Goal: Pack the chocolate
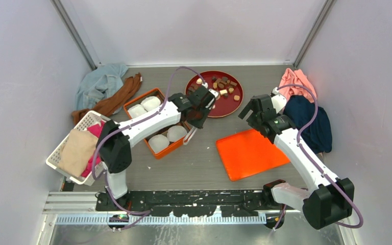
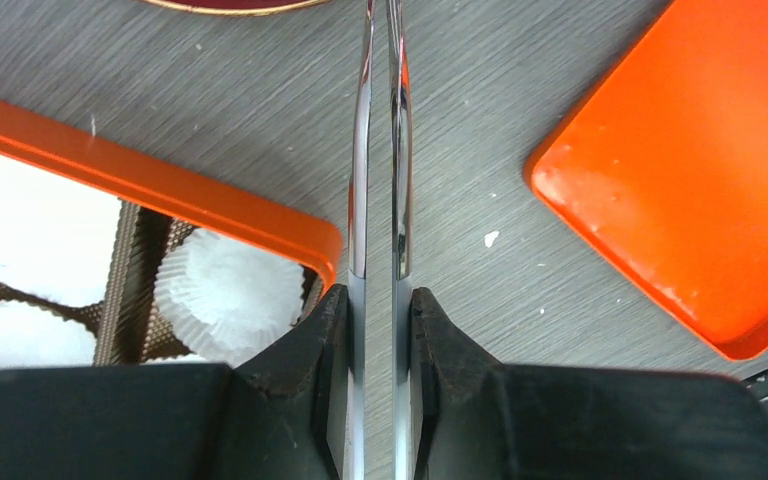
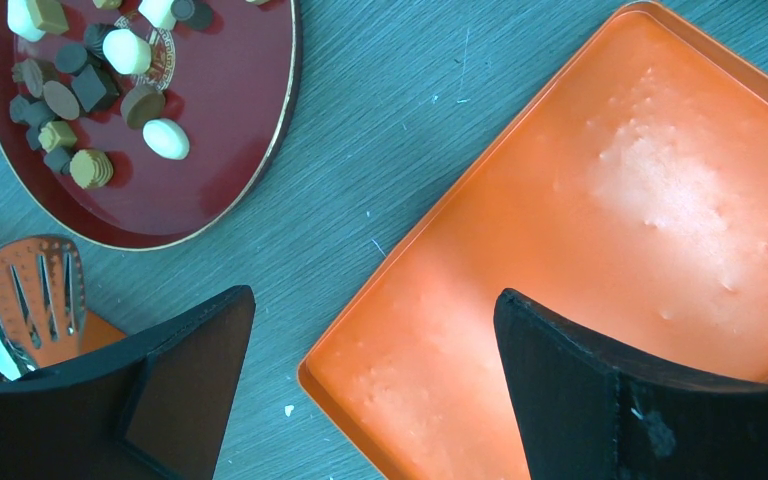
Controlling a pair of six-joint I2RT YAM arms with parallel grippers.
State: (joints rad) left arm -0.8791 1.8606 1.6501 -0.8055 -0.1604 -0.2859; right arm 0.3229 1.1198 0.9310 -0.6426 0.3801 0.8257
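The chocolate (image 1: pixel 222 84) lies as several small dark, tan and cream pieces on a dark red plate (image 1: pixel 233 108), also in the right wrist view (image 3: pixel 80 90). My left gripper (image 1: pixel 199 109) is shut on metal tongs (image 2: pixel 397 150) between the plate and the orange box (image 1: pixel 155 92). The box holds white paper cups (image 1: pixel 167 133). The tongs' slotted tip (image 3: pixel 35 300) hangs over the box's edge, something white under it. My right gripper (image 1: pixel 255 109) is open and empty over the far left corner of the orange lid (image 1: pixel 250 153).
A white basket (image 1: pixel 58 153) of cloths stands at the left. Blue and brown cloths (image 1: pixel 102 87) lie at the back left, pink and navy cloths (image 1: pixel 311 122) at the right. A black rail (image 1: pixel 184 196) runs along the near edge.
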